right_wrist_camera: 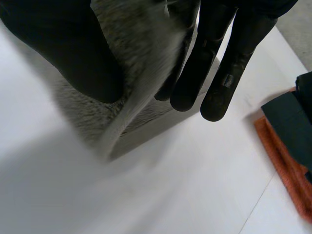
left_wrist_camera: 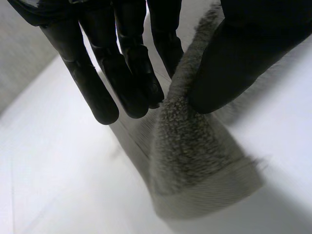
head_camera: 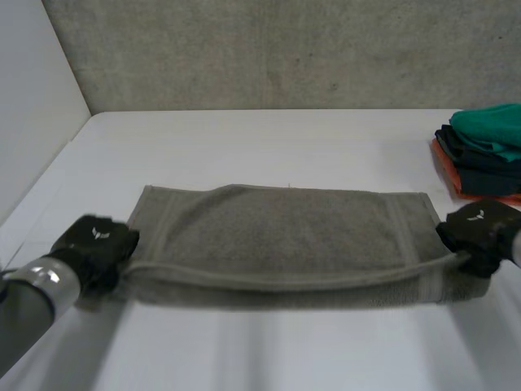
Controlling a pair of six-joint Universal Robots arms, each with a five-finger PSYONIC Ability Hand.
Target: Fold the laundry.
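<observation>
Gripping, left hand (left_wrist_camera: 92, 83): the towel (head_camera: 285, 236) was pinched at its left short end, with straight fingers on one face and the thumb pressed against the other. In the left wrist view the cloth was seen rising from the table into that pinch.
Right hand (right_wrist_camera: 239, 53): the towel's right short end was held the same way, the thumb on one side and the fingers on the other. The hemmed edge was seen running down between them to the table.
Arms: the left arm (head_camera: 32, 301) was recorded coming in from the near left. Of the right arm, little more than the wrist was visible at the table's right side.
Towel: grey terry, stretched lengthwise between the two hands across the near middle of the table (head_camera: 244, 138), doubled over along its length. A long hem was noted running from hand to hand just behind the near edge.
Table: white, with the towel's end corners resting on it below both sets of fingertips.
Stack of folded clothes (head_camera: 488, 151): placed at the far right of the table, beyond the right hand and apart from the towel. A green piece (head_camera: 492, 126) was noted on top, dark pieces under it and an orange piece (head_camera: 448, 175) at the bottom.
Wall (head_camera: 285, 49): grey concrete, recorded behind the table.
</observation>
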